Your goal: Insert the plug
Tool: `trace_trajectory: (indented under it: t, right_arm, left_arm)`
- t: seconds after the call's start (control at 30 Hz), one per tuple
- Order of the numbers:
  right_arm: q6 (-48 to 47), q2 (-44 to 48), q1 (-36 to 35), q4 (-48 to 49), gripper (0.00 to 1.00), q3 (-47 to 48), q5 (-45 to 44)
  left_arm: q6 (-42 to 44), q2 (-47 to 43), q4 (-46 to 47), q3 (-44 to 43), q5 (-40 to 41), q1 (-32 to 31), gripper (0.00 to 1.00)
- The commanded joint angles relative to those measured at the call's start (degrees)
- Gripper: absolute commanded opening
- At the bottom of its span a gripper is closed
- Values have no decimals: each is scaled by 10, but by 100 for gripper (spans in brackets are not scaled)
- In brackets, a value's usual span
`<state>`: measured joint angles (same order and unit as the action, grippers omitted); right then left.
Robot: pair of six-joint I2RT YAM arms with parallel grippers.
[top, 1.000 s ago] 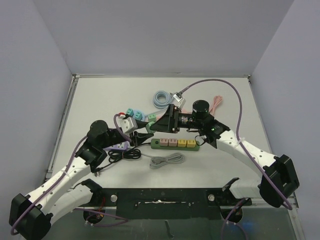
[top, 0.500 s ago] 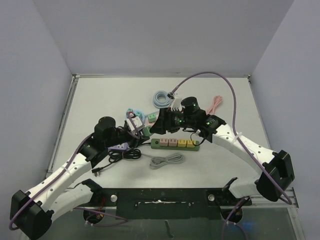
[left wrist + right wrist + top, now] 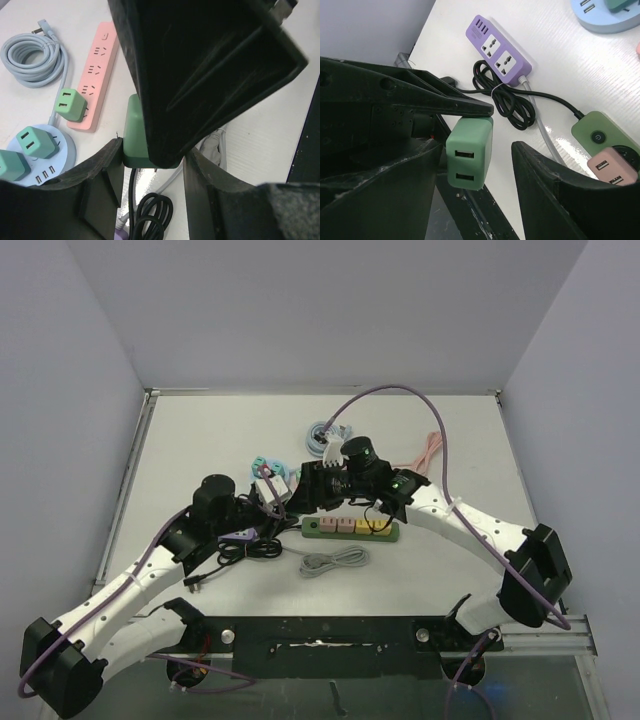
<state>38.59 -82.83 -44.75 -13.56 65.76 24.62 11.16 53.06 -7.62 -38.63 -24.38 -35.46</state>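
The mint-green cube charger plug (image 3: 469,159), with two USB slots on its face, is held off the white table (image 3: 570,65), pinched by the left gripper (image 3: 152,162). The right gripper (image 3: 476,146) straddles it, jaws wide. A power symbol marks the olive-green power strip (image 3: 596,131). The left wrist view adds a pink power strip (image 3: 97,85) that the right wrist view lacks.

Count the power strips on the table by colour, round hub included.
Pink strip: 1
Purple strip: 1
Green strip: 1
Light-blue round hub: 1
Total: 4
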Motion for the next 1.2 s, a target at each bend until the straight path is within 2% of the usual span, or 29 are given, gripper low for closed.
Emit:
trace_trajectory:
  t: [0.0,0.1,0.2,0.27,0.33,0.47,0.5,0.6,0.73,0.93,1.07,1.17]
  right_arm:
    - [7,-11,-6,24,57,22,-2]
    - [5,-17,-6,16,47,25,-14]
    - [-3,-24,-6,1,28,34,-22]
    - [-16,-29,-4,-11,13,43,-22]
    - [-37,-32,3,-29,0,52,-27]
    - [-103,-27,44,-55,0,57,-15]
    - [-129,-23,62,-55,0,57,0]
    - [-260,-23,115,-76,0,67,63]
    - [-465,-74,188,-184,0,133,156]
    - [-710,-182,226,-334,0,265,187]
    - [-824,-278,229,-462,0,387,199]
    - [-871,-342,229,-520,0,467,177]
  left_arm:
    - [2,-8,36,-25,-9,-5,14]
    - [1,-10,37,-22,-8,-6,15]
    - [-1,-10,36,-21,-3,-5,18]
    - [-5,-12,37,-19,4,-6,28]
    - [-25,-17,41,-17,22,-6,44]
    - [-75,-37,48,-7,65,-5,68]
    - [-92,-43,51,-3,81,-5,69]
    - [-151,-66,59,7,130,-4,70]
    - [-253,-81,35,8,196,2,70]
    - [-342,-74,-30,-2,251,28,71]
    - [-371,-78,-38,8,224,86,71]
    - [-384,-77,-44,8,172,147,72]
